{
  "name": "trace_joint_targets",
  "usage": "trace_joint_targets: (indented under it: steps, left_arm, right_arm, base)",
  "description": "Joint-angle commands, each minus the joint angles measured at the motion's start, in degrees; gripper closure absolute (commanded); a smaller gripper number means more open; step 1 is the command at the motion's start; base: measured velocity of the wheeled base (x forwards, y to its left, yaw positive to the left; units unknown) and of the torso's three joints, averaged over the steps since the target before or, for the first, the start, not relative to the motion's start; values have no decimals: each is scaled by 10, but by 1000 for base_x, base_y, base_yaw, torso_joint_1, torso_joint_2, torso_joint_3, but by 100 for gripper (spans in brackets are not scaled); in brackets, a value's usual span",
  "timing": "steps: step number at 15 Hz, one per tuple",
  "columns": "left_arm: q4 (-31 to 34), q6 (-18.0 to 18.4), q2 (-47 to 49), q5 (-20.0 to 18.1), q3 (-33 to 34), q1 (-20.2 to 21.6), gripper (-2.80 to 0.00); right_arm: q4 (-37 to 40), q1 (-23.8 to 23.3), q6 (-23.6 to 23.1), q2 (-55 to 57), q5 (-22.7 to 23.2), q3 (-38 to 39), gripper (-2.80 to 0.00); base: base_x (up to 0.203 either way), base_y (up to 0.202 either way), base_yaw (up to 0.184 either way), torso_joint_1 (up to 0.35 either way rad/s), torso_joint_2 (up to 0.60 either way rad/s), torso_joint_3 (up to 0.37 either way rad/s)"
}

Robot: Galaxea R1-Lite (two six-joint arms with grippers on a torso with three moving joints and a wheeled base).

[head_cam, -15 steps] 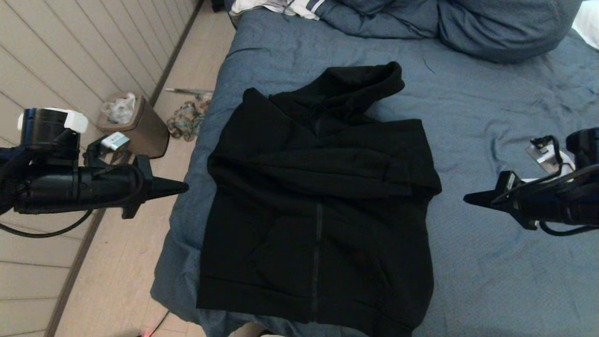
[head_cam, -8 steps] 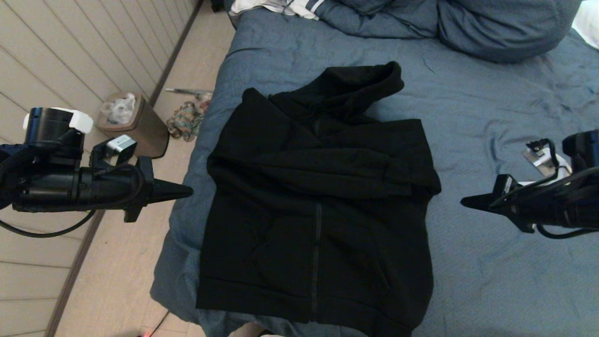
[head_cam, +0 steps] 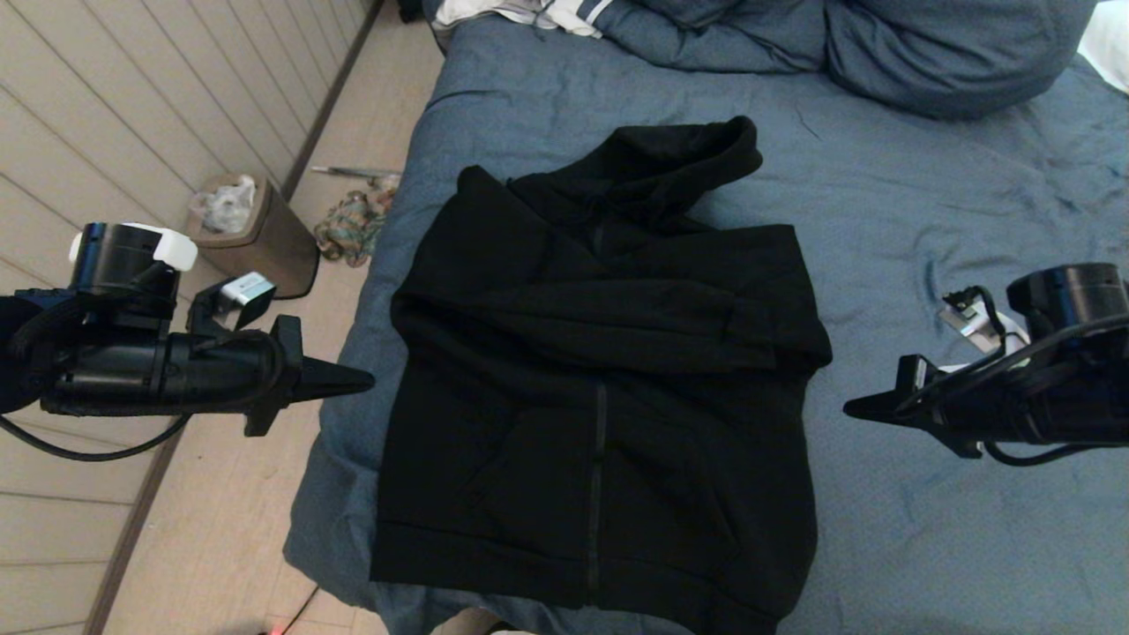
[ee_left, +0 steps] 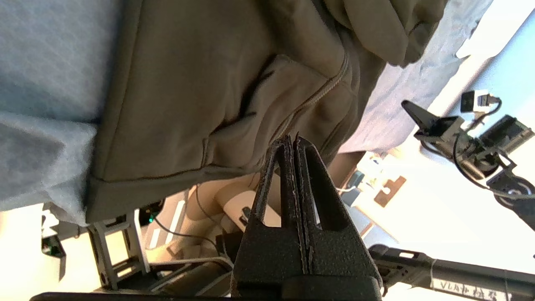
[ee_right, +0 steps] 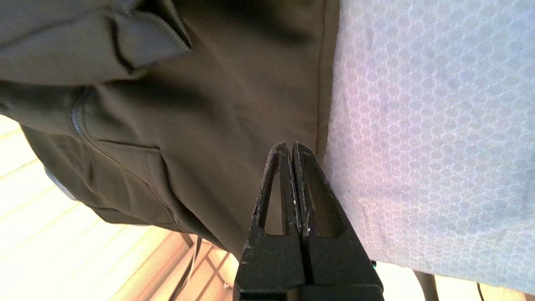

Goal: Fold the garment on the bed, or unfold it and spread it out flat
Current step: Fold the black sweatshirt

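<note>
The black hooded garment (head_cam: 600,388) lies front up on the blue bed (head_cam: 926,220), sleeves folded across its chest, hood at the far end, hem at the near edge. My left gripper (head_cam: 366,383) hovers shut and empty just off the garment's left side, over the bed's edge. On the other side, my right gripper (head_cam: 851,410) hangs shut and empty above the duvet, a short way from the garment's right side. The left wrist view shows the garment (ee_left: 200,83) beyond the left gripper (ee_left: 291,140); the right wrist view shows the garment's side seam (ee_right: 322,83) past the right gripper (ee_right: 291,146).
Blue pillows (head_cam: 953,53) and a white striped cloth (head_cam: 529,13) lie at the head of the bed. On the floor to the left stand a brown waste bin (head_cam: 256,234) and a small colourful heap (head_cam: 348,227). The bed's left edge runs close to the garment.
Both grippers have drifted inward toward the garment and slightly nearer to me, staying shut. The garment has not moved.
</note>
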Motion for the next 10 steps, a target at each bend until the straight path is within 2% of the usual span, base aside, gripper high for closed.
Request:
trace_joint_targets:
  steps: [1,10]
  left_arm:
    - [0,-2,2,-2,1,-1,0]
    - [-1,-4,2,-2,9,-13,0]
  right_arm:
    - [0,1,1,4,2,1,0]
    - [1,12,-23,3,2,14,0]
  base:
    - [0,0,0,0,0,0]
    - [0,0,0,0,0,0]
